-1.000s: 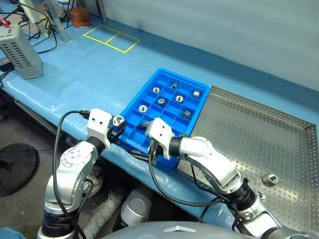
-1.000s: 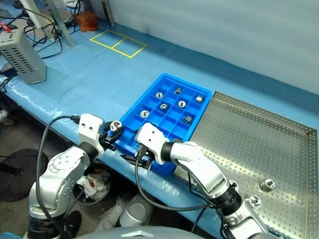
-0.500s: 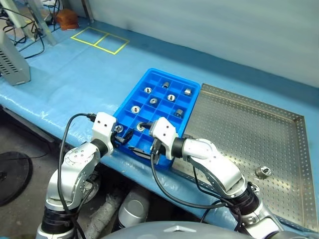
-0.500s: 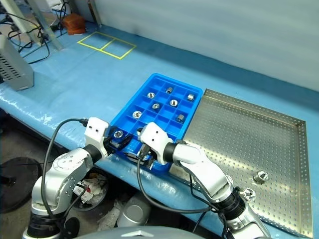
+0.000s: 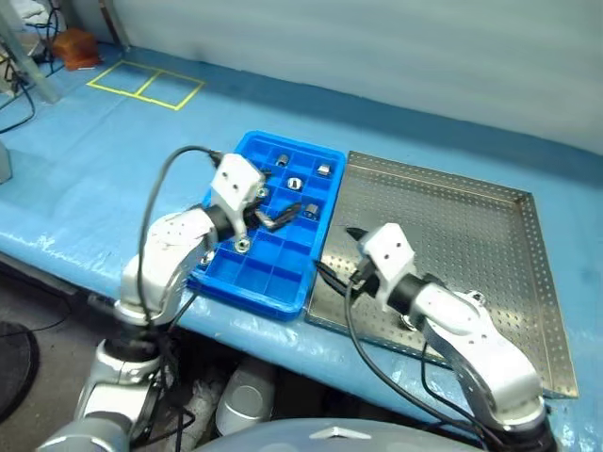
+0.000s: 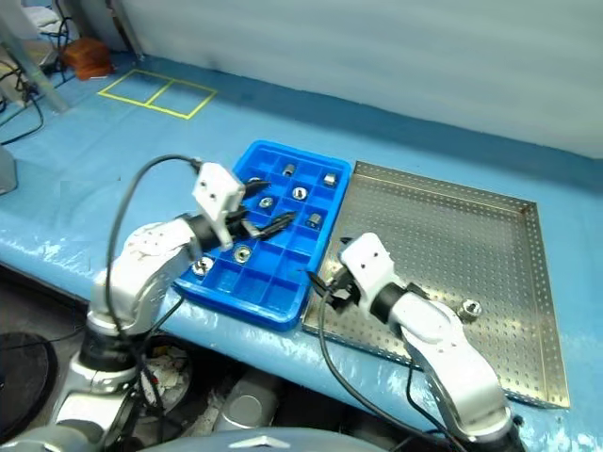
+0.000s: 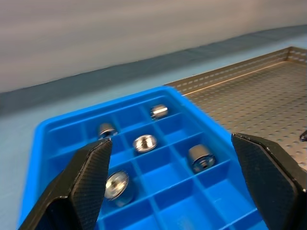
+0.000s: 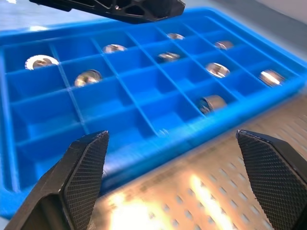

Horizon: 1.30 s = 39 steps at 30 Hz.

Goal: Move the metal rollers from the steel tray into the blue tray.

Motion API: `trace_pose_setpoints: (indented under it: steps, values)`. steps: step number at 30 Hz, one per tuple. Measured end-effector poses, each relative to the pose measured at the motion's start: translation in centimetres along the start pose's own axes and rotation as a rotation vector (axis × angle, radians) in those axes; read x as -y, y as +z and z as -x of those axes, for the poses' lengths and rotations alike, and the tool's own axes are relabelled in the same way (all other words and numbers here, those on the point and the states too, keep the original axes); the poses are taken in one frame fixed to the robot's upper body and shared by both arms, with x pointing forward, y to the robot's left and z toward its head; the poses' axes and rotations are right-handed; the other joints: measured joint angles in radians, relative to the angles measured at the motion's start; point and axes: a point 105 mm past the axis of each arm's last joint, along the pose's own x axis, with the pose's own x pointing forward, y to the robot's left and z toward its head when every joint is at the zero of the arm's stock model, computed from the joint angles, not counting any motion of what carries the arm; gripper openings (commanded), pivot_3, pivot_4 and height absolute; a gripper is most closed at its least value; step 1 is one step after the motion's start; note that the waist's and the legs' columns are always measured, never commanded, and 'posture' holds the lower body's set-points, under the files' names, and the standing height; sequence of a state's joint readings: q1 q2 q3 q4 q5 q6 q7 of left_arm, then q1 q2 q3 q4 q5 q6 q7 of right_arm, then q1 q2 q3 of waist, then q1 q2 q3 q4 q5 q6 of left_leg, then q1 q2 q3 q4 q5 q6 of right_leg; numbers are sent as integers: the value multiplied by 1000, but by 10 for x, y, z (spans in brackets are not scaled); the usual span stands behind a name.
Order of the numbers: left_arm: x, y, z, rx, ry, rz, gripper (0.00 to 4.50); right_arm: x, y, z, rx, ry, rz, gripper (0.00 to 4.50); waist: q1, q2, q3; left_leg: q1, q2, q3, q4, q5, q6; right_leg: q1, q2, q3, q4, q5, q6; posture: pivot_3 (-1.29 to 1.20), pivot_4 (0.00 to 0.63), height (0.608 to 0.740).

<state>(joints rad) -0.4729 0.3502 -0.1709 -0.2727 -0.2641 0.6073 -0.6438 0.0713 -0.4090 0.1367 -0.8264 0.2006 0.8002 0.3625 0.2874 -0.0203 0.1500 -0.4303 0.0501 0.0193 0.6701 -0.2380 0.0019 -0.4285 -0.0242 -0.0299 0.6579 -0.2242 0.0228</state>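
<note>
right eye view showed you the blue tray (image 6: 229, 287) with several metal rollers (image 6: 242, 252) already sitting in its square compartments, one to a cell, and one roller (image 6: 468, 307) lying on the perforated floor of the steel tray (image 6: 443, 218), well apart from the blue tray and near the right arm's forearm. your left gripper (image 6: 267, 220) was over the middle of the blue tray with its fingers spread wide and nothing between them. your right gripper (image 6: 318, 284) was at the near left edge of the steel tray, just beside the blue tray, also wide open and empty.

about the handling, this is only my judgement: the rollers looked solid and stiff, heavy for their small size, not fragile. the polished side was probably slippery, and a roller lying on its side could roll away on the steel floor. i think the best hold was across the cylinder body just above the flanged base, fingers closing squarely, so that the flange stopped it from sliding down out of the grip.
</note>
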Motion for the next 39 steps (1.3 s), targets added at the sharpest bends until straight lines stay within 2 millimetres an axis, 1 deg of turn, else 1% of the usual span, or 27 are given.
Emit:
trace_pose_setpoints:
  steps: [1, 3, 5, 8, 11, 14, 17, 21, 26, 32, 36, 39]
  values:
    - [5, 1, -6, 3, -42, -8, 4338, 2, -1, 4, -7, -21, -1, 4500, -22, 0, 0, 0, 0, 0, 0, 0, 0, 0, 0, 0, 0, 0, 0, 77, 150, 740]
    - [17, -2, -20, -3, -143, -28, 4338, 8, -4, 15, -23, -79, -9, 4500, -83, 0, 0, 1, -1, -1, 0, 0, 1, 1, 0, 1, 1, 0, 0, 26, 150, 740]
    - [28, -7, -32, -21, -240, -45, 4338, 13, -9, 26, -50, -136, -20, 4500, -140, 0, 0, 2, -1, -1, 0, 0, 1, 2, 0, 2, 2, 0, 0, 26, 150, 740]
    - [44, -18, -44, -51, -367, -58, 4338, 18, -15, 39, -80, -202, -34, 4500, -215, 1, 0, 3, -1, -1, 0, 0, 1, 2, 0, 3, 2, 0, 0, -28, 150, 740]
    - [57, -25, -53, -78, -473, -83, 4338, 19, -19, 49, -98, -251, -52, 4500, -269, 1, 0, 5, -1, -1, 0, 0, 2, 2, 1, 5, 4, 0, 0, -53, 150, 740]
    - [64, -35, -56, -111, -541, -106, 4338, 19, -25, 53, -115, -277, -69, 4500, -299, 1, 0, 9, -1, 1, -2, 1, 3, 3, 1, 8, 6, 0, 0, -72, 150, 740]
    - [70, -47, -57, -155, -592, -141, 4338, 19, -27, 56, -117, -301, -76, 4500, -312, 1, 0, 15, -1, 4, -4, 1, 4, 6, 1, 13, 6, -2, -3, -90, 150, 740]
    - [74, -61, -58, -203, -617, -180, 4338, 20, -28, 58, -111, -323, -80, 4500, -317, 1, 0, 16, -2, 5, -4, 1, 4, 6, 0, 17, 6, -1, -2, -97, 150, 740]
    - [77, -67, -58, -223, -650, -206, 4338, 20, -27, 58, -104, -333, -82, 4500, -317, 0, 0, 15, -3, 7, -4, 1, 5, 6, -1, 19, 4, 0, 0, -86, 150, 740]
    - [95, -73, -56, -234, -735, -223, 4338, 19, -24, 55, -87, -323, -78, 4500, -315, 0, 0, 15, -3, 8, -4, 1, 5, 5, -1, 20, 4, 0, 0, -72, 150, 740]
    - [103, -75, -61, -236, -751, -249, 4338, 19, -22, 54, -82, -319, -76, 4500, -314, 0, 0, 15, -3, 9, -4, 1, 5, 5, -1, 20, 4, 0, 0, -71, 150, 740]
    - [104, -82, -65, -261, -722, -270, 4338, 19, -22, 53, -81, -318, -77, 4500, -314, 0, 0, 15, -3, 9, -4, 1, 5, 5, -1, 20, 4, 0, 0, -74, 150, 740]
